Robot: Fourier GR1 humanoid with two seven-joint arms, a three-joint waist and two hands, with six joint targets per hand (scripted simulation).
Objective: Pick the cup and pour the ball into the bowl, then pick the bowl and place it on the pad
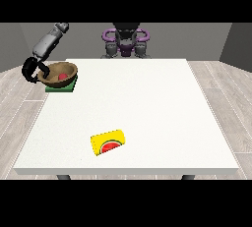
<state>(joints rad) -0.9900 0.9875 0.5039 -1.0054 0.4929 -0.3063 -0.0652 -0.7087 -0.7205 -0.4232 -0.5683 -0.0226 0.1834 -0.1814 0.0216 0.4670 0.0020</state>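
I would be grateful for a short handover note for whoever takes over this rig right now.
Hand at the view's left: fingers curled round the brown bowl's rim.
Other hand: not in view.
Red ball lies in the bowl; bowl is held just above the green pad at the table's far corner.
Yellow cup lies on its side near the front edge.
Done: pour, bowl brought over pad.
Left: lower bowl onto pad, release, withdraw.

Most of the white table (147, 103) lies open, so a hand could pass freely across its middle, its far edge and the whole side at the view's right. The one obstacle near the front is the yellow cup (109, 142), lying on its side left of centre. The far corner at the view's left is crowded: the wooden bowl (58, 73) is held just above the green pad (64, 87), with the hand at the view's left (33, 70) curled against the bowl's rim.
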